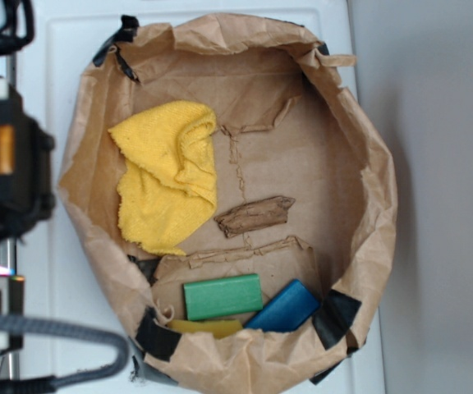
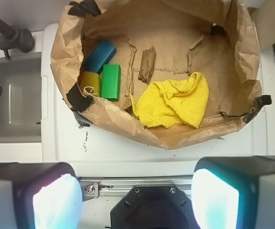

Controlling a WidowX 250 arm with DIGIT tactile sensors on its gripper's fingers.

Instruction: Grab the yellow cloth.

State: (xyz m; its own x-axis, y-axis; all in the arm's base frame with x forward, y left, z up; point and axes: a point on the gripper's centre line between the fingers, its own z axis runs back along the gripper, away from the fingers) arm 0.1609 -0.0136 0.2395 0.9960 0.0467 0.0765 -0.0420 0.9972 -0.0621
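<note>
Pincer [image 2: 136, 198] hangs wide open outside the paper bag [image 2: 128, 125], well apart from the yellow cloth [image 2: 172, 104].

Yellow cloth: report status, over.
Gripper open, empty, outside the paper bag. Yellow cloth crumpled on the bag floor, untouched. Bag wall stands between gripper and cloth; green block and blue block lie apart from it.
</note>
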